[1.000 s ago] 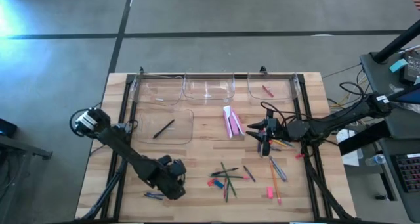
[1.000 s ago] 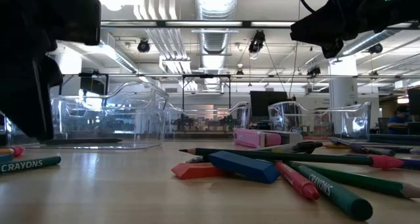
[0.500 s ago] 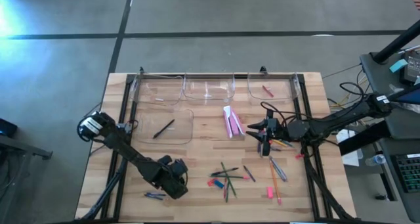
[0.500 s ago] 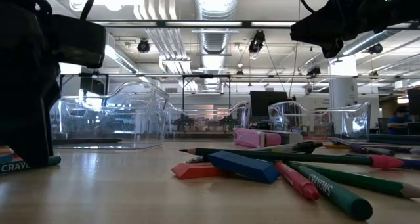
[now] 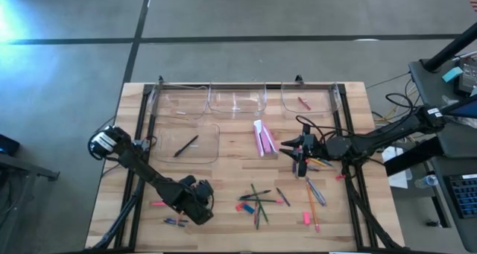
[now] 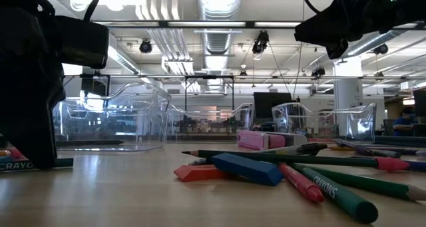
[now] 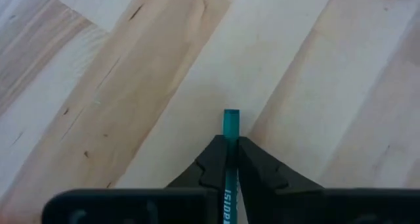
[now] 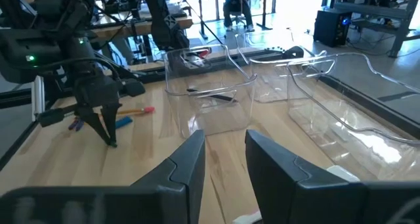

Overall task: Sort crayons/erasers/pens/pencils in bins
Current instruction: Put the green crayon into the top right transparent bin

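Left gripper pinches a teal crayon at the near left of the table.

The left gripper (image 5: 195, 211) stands tip-down on the pale, grained wood table (image 5: 231, 172), its dark fingers (image 7: 210, 168) closed tight on a thin teal crayon (image 7: 230, 129) with white lettering too cut off to read. The stick's long axis runs straight out between the fingers, and its flat end pokes just past the tips. From table height, "CRAYO" reads on a green crayon (image 6: 16, 165) lying flat by the gripper's foot. A loose heap of thin sticks (image 5: 259, 202) and stubby pink and blue erasers (image 5: 244, 207) lies near the middle. Three clear, round-cornered plastic bins (image 5: 237, 99) sit along the far side, and a fourth stands nearer, in front of the left one. The right gripper (image 5: 299, 151) hovers right of centre, its fingers parted with nothing between them.
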